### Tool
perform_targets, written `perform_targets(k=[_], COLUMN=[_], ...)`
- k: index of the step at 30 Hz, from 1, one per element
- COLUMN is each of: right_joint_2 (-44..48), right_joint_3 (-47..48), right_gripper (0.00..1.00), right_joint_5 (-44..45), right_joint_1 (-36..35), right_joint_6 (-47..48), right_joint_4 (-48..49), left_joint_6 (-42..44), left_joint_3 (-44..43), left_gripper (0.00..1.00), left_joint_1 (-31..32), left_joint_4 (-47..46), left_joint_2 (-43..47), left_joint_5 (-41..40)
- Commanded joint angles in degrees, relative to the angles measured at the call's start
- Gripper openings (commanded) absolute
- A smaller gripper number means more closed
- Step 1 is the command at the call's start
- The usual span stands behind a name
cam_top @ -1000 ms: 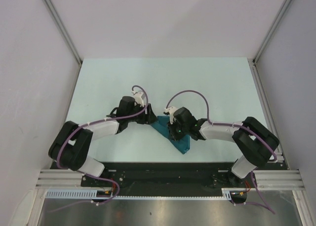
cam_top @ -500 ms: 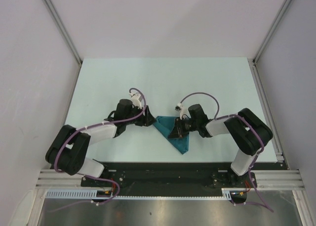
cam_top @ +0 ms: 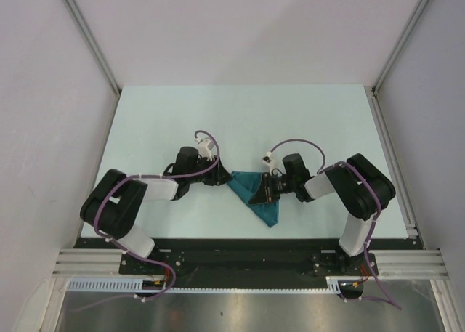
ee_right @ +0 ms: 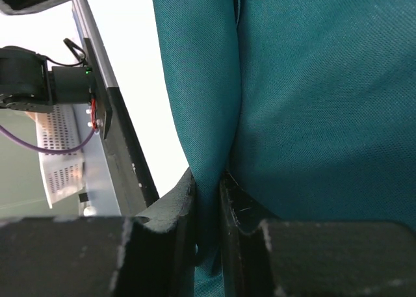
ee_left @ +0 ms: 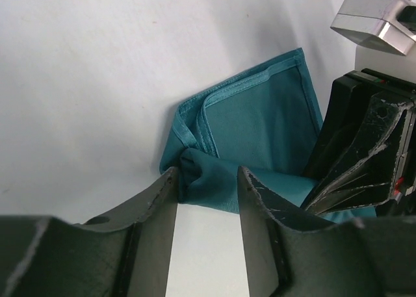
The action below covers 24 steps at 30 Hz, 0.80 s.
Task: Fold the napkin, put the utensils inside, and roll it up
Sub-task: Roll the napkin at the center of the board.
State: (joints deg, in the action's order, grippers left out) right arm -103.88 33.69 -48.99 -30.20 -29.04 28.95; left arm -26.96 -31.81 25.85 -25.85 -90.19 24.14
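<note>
**Two claws on one folded napkin**

Both claws meet at the napkin (ee_left: 260, 121), a blue-green cloth folded into a triangle that lies on the pale table (cam_top: 240, 121) right between them. From above, the triangle's long point runs back past the right claw toward the arm bases.

The left claw (ee_left: 207, 173) sits low over the table, with one finger on each side of a bunched corner of the cloth. That soft roll fills the gap at the fingertips and seems to touch both of them. Whether it is truly squeezed or only bracketed, I cannot tell. Just beyond the tips the napkin lies flat, with two hemmed edges stacked one over the other. Close on the right of this claw stands the black body of the other claw, set on the same cloth.

The right claw (ee_right: 207, 179) is clenched on the napkin. Its fingers are almost together, with a thin raised ridge of fabric pinched between them (the fold rises straight out of the tips). Cloth fills the view ahead of this claw and to its right. To its left there is bare table.
</note>
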Motion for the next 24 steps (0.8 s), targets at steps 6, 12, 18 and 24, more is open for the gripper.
perform_targets(k=[6, 12, 18, 24], right_joint_2=[-3.1, 0.9, 9.0, 20.3], right_joint_3=[-2.7, -1.2, 3.0, 6.7], right_gripper=[0.12, 0.41, 0.60, 0.65], right_joint_5=[1.9, 3.0, 8.1, 21.7], right_joint_1=[0.5, 0.8, 0.9, -1.8], right_joint_6=[1.4, 2.8, 7.5, 11.4], right_joint_4=[-8.6, -12.8, -24.0, -34.6], left_joint_6=[-2.7, -0.4, 3.0, 3.9], left_joint_3=[-1.3, -4.7, -9.3, -12.0], left_gripper=[0.25, 0.00, 0.00, 0.00], left_joint_1=[0.0, 0.6, 1.6, 2.3], left_joint_4=[-7.5, -2.8, 6.2, 9.9], left_joint_2=[-3.8, -7.0, -9.4, -10.6], left_joint_5=[4.2, 5.3, 3.0, 2.7])
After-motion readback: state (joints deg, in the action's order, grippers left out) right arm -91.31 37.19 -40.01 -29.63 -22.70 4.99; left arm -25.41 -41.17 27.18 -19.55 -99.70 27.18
